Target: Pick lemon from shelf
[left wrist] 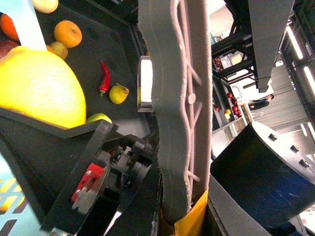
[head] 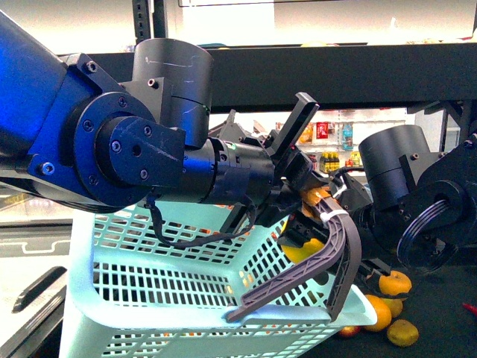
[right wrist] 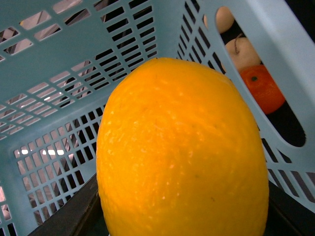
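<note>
My right gripper (right wrist: 183, 219) is shut on the lemon (right wrist: 182, 152), a large yellow fruit that fills the right wrist view. It holds the lemon inside the light blue basket (head: 186, 298). In the front view the lemon (head: 302, 250) shows only partly behind the grey basket handle (head: 332, 257). My left gripper (head: 317, 201) is shut on that handle near its top. In the left wrist view the handle (left wrist: 177, 98) runs upright between the jaws, with the lemon (left wrist: 39, 88) beside it. The black shelf (head: 335, 74) has a tier overhead.
Several loose fruits lie on the black shelf tray (head: 447, 313) beside the basket: oranges (head: 395, 283), a red chili (left wrist: 103, 78) and a small yellow-green fruit (left wrist: 118, 93). An orange (right wrist: 263, 88) shows through the basket's handle slot. The right arm (head: 417, 209) is close to the basket's right.
</note>
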